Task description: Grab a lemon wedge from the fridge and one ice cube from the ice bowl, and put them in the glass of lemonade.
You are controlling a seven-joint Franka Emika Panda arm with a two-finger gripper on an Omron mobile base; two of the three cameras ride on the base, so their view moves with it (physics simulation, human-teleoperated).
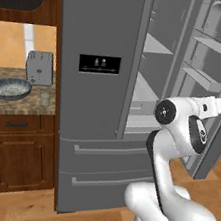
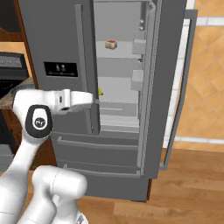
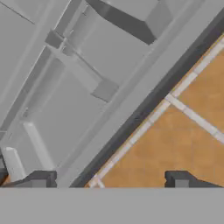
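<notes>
The grey fridge (image 1: 105, 30) stands with its right door (image 2: 174, 87) swung wide and its left door shut. On a middle shelf a small yellow-green lemon wedge (image 2: 101, 92) peeks out just past my hand. My gripper (image 2: 95, 102) hovers at the fridge opening, in front of that shelf. Its fingertips (image 3: 41, 177) stand wide apart, open, with nothing between them. In the hand view the gripper (image 3: 109, 179) looks along the inside of the open door and the tiled wall. On the counter at the left sit the ice bowl (image 1: 10, 88) and the glass of lemonade (image 1: 44, 98).
A boxy grey toaster (image 1: 40, 67) stands behind the bowl on the stone counter (image 1: 17, 107). A small reddish item (image 2: 111, 43) lies on an upper fridge shelf. Door bins (image 1: 214, 45) line the open door. Two fridge drawers (image 1: 106, 152) sit below, above the wooden floor.
</notes>
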